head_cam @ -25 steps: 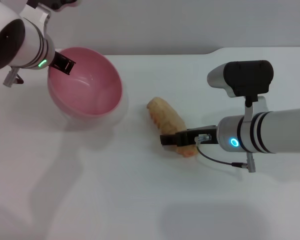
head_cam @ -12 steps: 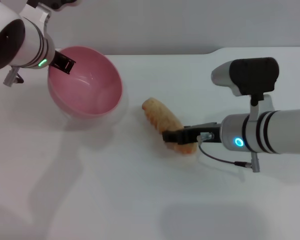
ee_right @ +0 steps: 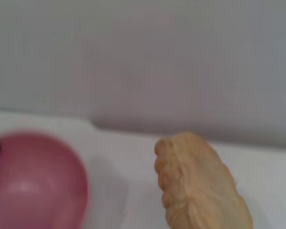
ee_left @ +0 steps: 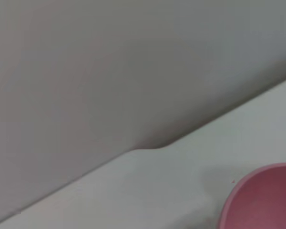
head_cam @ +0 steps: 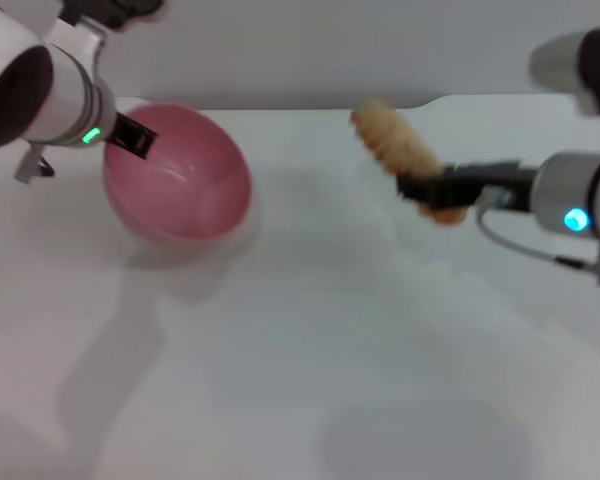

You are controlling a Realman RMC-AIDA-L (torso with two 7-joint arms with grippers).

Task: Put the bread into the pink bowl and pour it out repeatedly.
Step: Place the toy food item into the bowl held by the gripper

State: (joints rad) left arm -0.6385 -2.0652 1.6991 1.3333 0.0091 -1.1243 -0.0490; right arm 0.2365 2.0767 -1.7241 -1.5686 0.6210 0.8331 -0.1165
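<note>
The bread (head_cam: pixel 400 150), an orange-brown ridged loaf, hangs in the air at the right, well above the white table (head_cam: pixel 310 330). My right gripper (head_cam: pixel 425 190) is shut on its near end; the loaf slants up and away toward the left. In the right wrist view the bread (ee_right: pixel 200 186) fills the lower middle, with the pink bowl (ee_right: pixel 33 181) to the left of it. The pink bowl (head_cam: pixel 180 180) sits tilted at the left, and my left gripper (head_cam: pixel 132 138) is shut on its rim. Only the bowl's edge (ee_left: pixel 257 200) appears in the left wrist view.
A grey wall (head_cam: pixel 310 50) runs behind the table's far edge. Shadows of the arms lie on the table surface in front.
My right gripper has lifted the bread off the table and carried it up and to the right. The pink bowl stays tilted in the left gripper, shifted slightly.
</note>
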